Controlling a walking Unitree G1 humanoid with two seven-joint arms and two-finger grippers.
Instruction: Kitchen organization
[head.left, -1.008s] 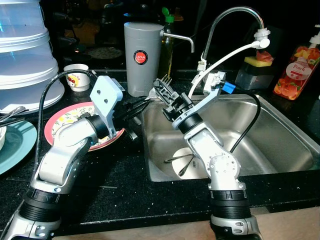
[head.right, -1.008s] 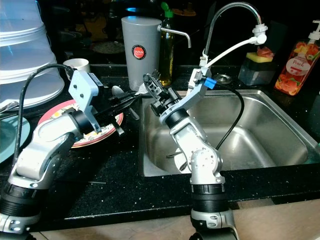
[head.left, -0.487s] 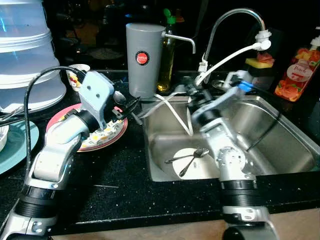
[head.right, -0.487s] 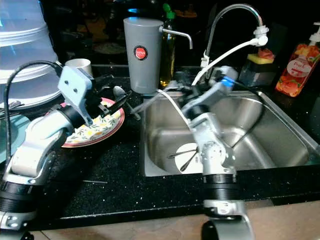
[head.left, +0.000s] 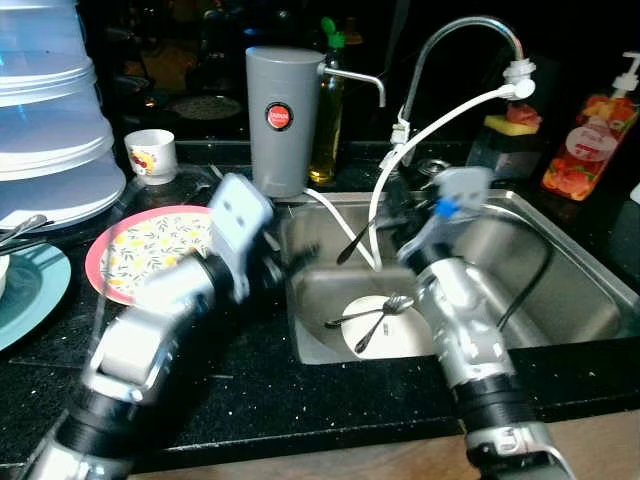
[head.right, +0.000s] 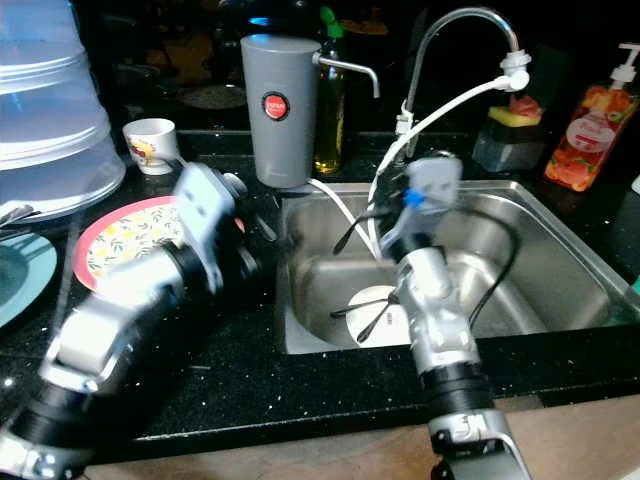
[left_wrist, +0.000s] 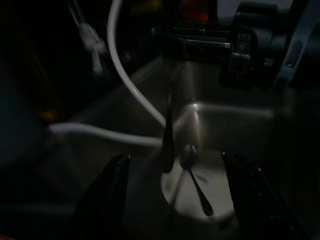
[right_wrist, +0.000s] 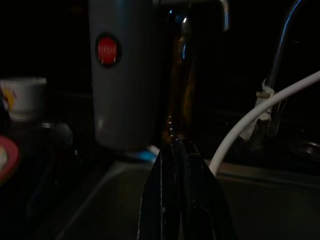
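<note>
A steel sink (head.left: 560, 300) holds a small white plate (head.left: 400, 335) with a fork (head.left: 372, 314) and another utensil lying across it. My right gripper (head.left: 383, 214) hangs over the sink's back left part, shut on a thin dark utensil (head.left: 355, 240) that points down toward the plate. In the right wrist view its fingers (right_wrist: 167, 165) are pressed together. My left gripper (head.left: 300, 265) is blurred at the sink's left rim. Seen from the left wrist, it (left_wrist: 175, 159) is open, facing the hanging utensil (left_wrist: 167, 135) and the plate (left_wrist: 200, 190).
A pink flowered plate (head.left: 150, 245), a teal plate (head.left: 25, 290), a small cup (head.left: 150, 152) and stacked plastic tubs (head.left: 50, 110) are on the left counter. Behind the sink stand a grey canister (head.left: 283, 120), the faucet (head.left: 470, 30) with its white hose (head.left: 440, 120), and a soap bottle (head.left: 585, 145).
My left gripper has lowered a little, staying near the sink's left rim. My right gripper has turned and lowered, and the utensil now hangs over the sink.
</note>
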